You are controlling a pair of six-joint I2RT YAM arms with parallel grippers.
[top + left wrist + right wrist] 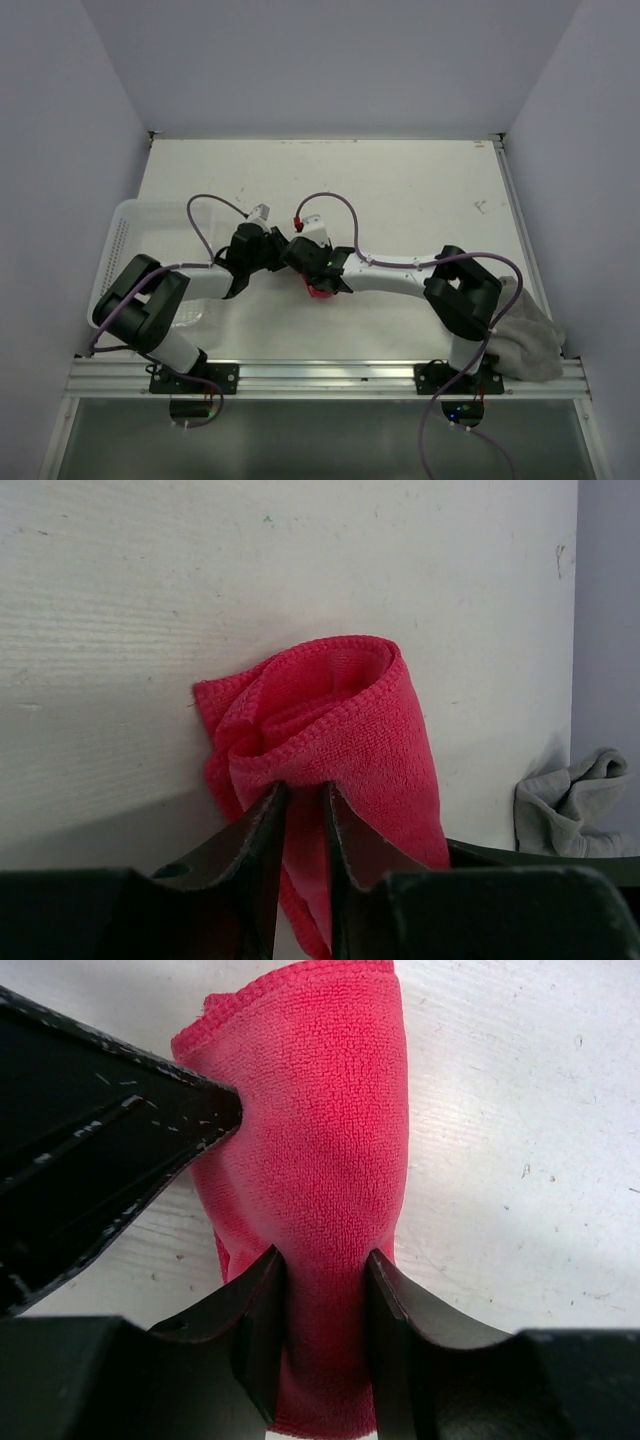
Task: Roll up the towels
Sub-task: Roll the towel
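Observation:
The pink-red towel (340,730) is rolled into a loose tube on the white table; only a small red patch (320,290) shows under the arms in the top view. My left gripper (303,795) is shut on a fold at one end of the roll. My right gripper (322,1265) is opening around the roll's body (320,1130), fingers on either side. The left gripper's finger (120,1150) shows at the left of the right wrist view. The grey-taupe towel (525,335) lies crumpled at the table's front right corner, also in the left wrist view (570,805).
A white perforated plastic basket (125,235) stands at the left edge, beside the left arm. Grey walls enclose the table on the left, back and right. A metal rail (320,375) runs along the near edge.

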